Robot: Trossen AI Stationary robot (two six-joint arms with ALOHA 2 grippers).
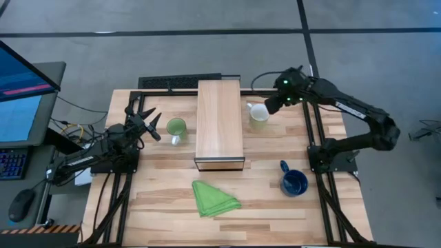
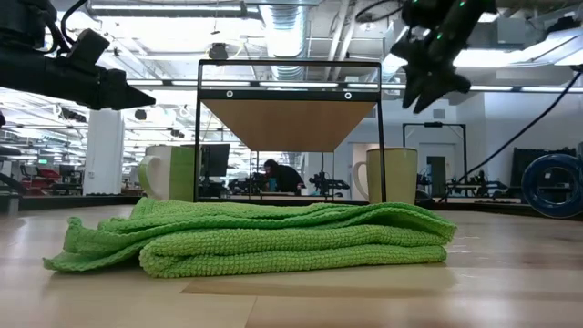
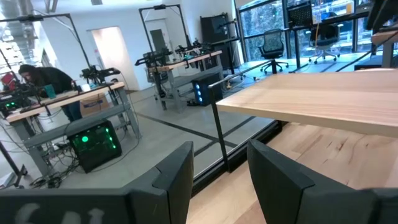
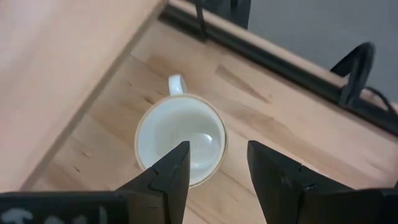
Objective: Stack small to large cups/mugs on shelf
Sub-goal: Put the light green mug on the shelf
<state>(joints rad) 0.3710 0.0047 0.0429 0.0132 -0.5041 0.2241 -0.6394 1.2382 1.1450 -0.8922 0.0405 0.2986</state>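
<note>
Green cloth (image 2: 255,239) hides both mugs' bases behind it, low view.

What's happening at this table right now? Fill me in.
The right gripper hangs open just above the small white mug, which stands on the table beside the shelf. The left gripper, open too, waits near the green mug on the shelf's other side. The blue mug and a green cloth sit nearer the front. No mug is on the shelf yet.

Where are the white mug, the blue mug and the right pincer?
white mug (image 4: 180,140): right wrist view, inside bottom.
blue mug (image 1: 295,183): high view, dark inside.
right pincer (image 1: 270,107): high view, between fingertips, above the white mug.
</note>
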